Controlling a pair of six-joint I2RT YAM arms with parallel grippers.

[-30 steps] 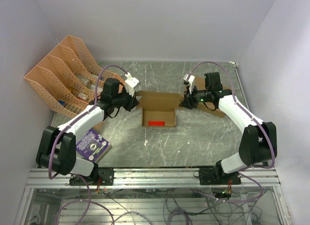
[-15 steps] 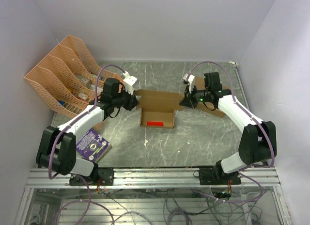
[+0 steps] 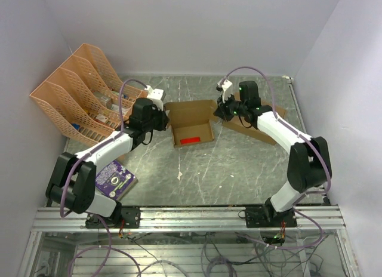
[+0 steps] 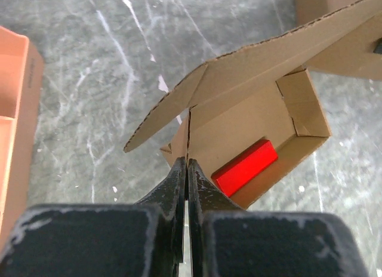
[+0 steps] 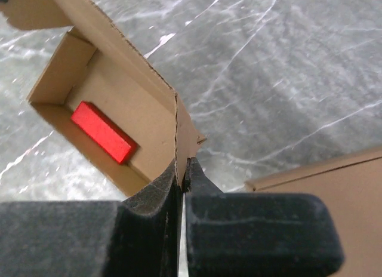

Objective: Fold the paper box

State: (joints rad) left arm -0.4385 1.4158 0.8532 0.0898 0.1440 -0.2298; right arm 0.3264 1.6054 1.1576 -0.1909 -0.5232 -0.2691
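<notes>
Close up, both wrist cams tell pretty much the same story. The left gripper (image 4: 187,165) has its fingers pinched together on a thin cardboard edge at the left end of the paper box (image 4: 250,119). The right gripper (image 5: 181,168) is clamped the same way on an edge at the other end. So the box sits strung between the two, open side up, around the middle of the table (image 3: 239,163), with its lid flap folded back toward the far side. Can't tell if its bottom is touching the tabletop.

The wrist views show a red block (image 5: 102,132) lying flat in the bottom of the box. From above it's just a red strip.

Only the overhead cam shows the purple packet (image 3: 112,177) lying by the left arm's base, and its print is too small to read. It also shows another brown cardboard piece (image 3: 265,132) under the right arm, and the orange file racks (image 3: 77,95) at the far left.
</notes>
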